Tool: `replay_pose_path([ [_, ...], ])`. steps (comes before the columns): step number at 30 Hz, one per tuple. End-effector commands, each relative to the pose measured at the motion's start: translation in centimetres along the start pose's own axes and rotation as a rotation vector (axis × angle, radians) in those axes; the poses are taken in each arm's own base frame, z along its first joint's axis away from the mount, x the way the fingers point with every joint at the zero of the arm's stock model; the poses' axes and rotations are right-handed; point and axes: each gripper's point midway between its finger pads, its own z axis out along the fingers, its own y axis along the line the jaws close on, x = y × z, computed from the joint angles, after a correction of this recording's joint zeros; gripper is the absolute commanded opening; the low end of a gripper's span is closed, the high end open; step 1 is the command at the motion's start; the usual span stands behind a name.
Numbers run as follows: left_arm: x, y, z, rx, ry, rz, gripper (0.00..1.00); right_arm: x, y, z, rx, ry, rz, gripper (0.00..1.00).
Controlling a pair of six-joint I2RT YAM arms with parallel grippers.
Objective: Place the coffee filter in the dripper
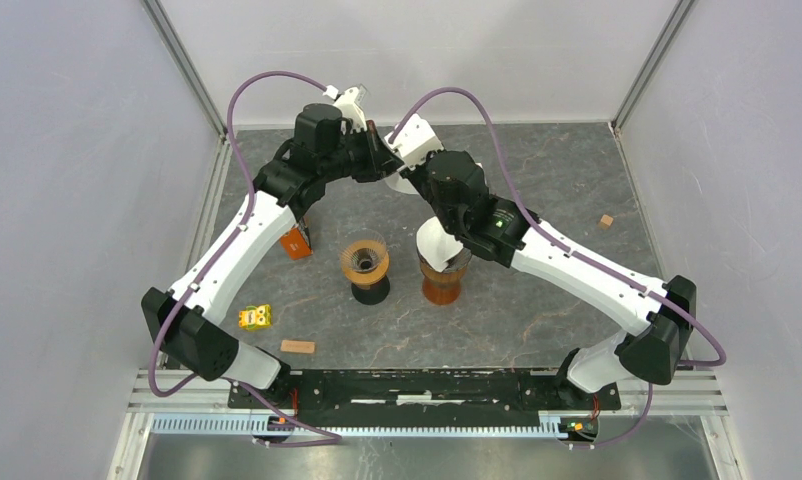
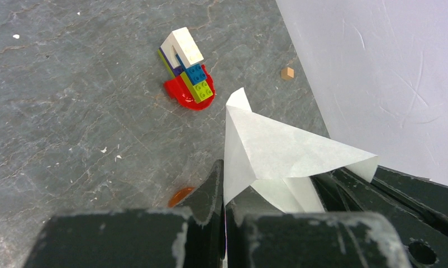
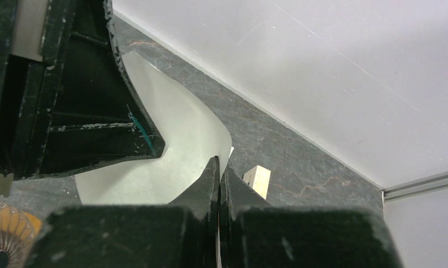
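L gripper (image 2: 223,170) & R gripper (image 3: 219,167) both pinched tight on filter (image 2: 277,145), held above table at far centre. Dripper (image 1: 365,262) stands nearer, mid-table, apart from filter.

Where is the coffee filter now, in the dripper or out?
Out. Both the left gripper and right gripper pinch the coffee filter near the far wall; the dripper stands apart, no white paper in it.

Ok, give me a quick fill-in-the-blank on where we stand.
The left end effector and right end effector both pinch the white paper ____.
The amber dripper is ____ inside.
The brick model's rounded plate is ____.
Missing: filter; empty; red.
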Motion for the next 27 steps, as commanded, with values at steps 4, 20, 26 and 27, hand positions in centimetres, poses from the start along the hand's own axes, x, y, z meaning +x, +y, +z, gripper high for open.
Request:
replay_pose_path([
  [4, -1.1, 0.1, -1.9, -0.021, -0.058, 0.118, 0.02, -1.8, -2.1, -0.7, 0.082, -0.056, 0.004, 0.0],
  [20, -1.3, -0.5, -2.6, 0.008, -0.07, 0.174, 0.06, -1.9, -0.4, -1.2, -0.034, -0.077, 0.045, 0.18],
  [26, -1.3, -0.5, -2.6, 0.006, -0.066, 0.179, 0.03, -2.1, 1.1, -1.1, -0.113, -0.084, 0.045, 0.34],
  [27, -1.2, -0.5, -2.5, 0.007, -0.063, 0.182, 0.02, -2.0, 1.3, -1.0, -0.116, -0.08, 0.041, 0.35],
])
